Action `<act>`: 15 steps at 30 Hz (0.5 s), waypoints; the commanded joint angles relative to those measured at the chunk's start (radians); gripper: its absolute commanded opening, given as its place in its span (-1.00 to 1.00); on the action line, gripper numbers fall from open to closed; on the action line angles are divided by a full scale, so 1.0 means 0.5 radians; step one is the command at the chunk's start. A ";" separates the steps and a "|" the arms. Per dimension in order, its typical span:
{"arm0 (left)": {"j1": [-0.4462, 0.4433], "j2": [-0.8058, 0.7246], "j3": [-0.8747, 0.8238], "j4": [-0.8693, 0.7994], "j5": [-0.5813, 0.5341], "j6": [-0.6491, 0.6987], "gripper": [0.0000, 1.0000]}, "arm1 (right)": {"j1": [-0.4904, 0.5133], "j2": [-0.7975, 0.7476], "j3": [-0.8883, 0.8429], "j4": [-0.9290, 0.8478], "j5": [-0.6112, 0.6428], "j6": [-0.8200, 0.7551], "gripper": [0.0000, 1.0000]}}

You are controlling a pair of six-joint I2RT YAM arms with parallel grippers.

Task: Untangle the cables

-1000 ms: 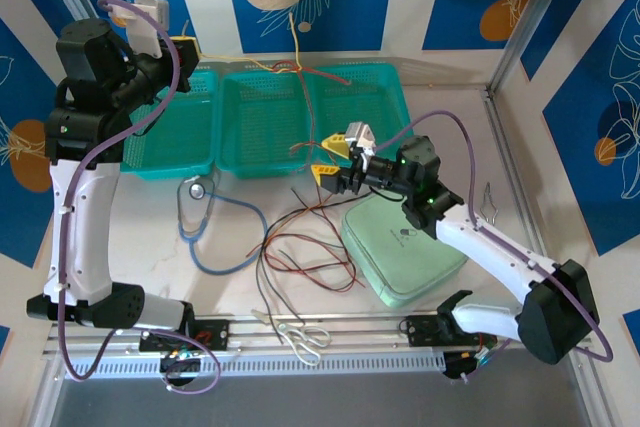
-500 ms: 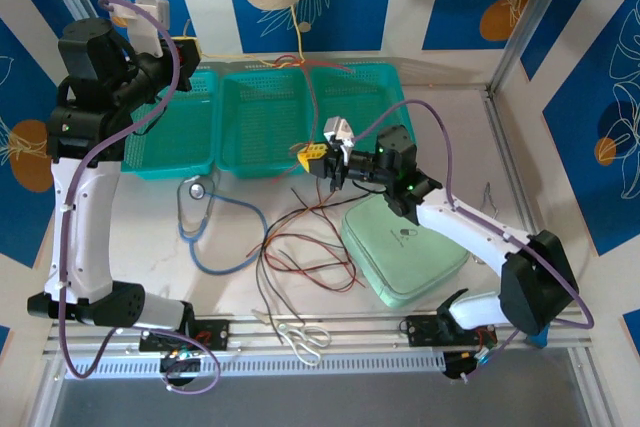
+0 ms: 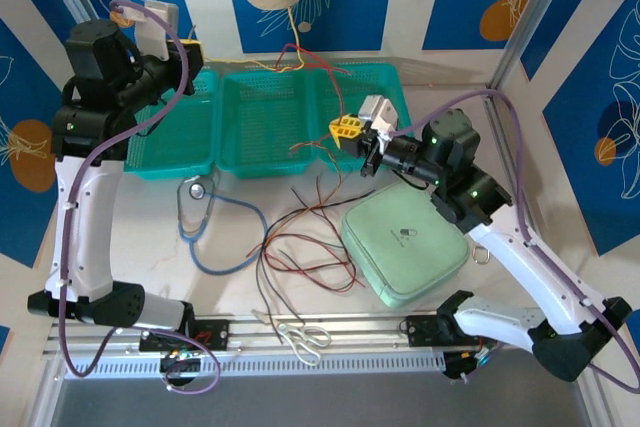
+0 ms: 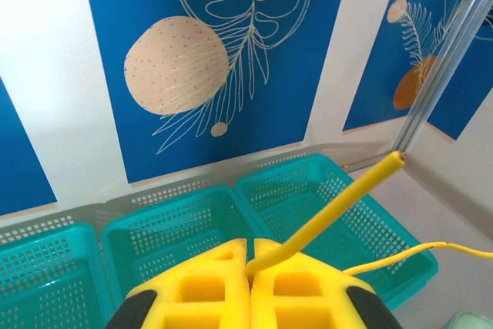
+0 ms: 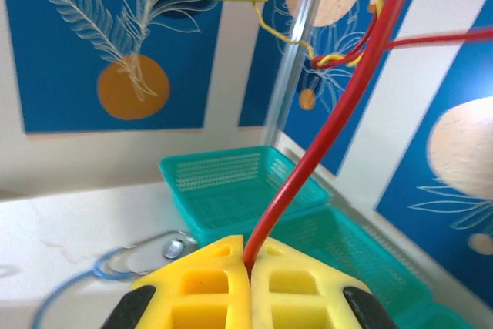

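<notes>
left pincer [image 4: 249, 258] clenched on yellow cable [image 4: 331, 209], held high | right pincer [image 5: 248, 261] clenched on red cable [image 5: 323, 136] | remaining cables [image 3: 300, 243] heaped loose on counter [image 3: 150, 237] | judged light, limp, snag-prone; grip near a free end, not mid-knot

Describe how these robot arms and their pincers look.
The left arm and right arm have white shells, black joints and a looping purple cable. The left gripper and right gripper have yellow fingers with square cut-outs. Green lights dot the right arm.
</notes>
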 commanded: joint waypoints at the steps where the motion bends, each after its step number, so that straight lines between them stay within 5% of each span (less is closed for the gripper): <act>1: -0.045 -0.024 -0.032 0.007 -0.001 0.161 -1.00 | 0.029 0.086 0.249 -0.552 0.354 -0.366 -1.00; 15: -0.078 -0.068 -0.084 -0.049 -0.002 0.352 -1.00 | -0.036 0.129 0.605 -0.995 0.736 -0.742 -1.00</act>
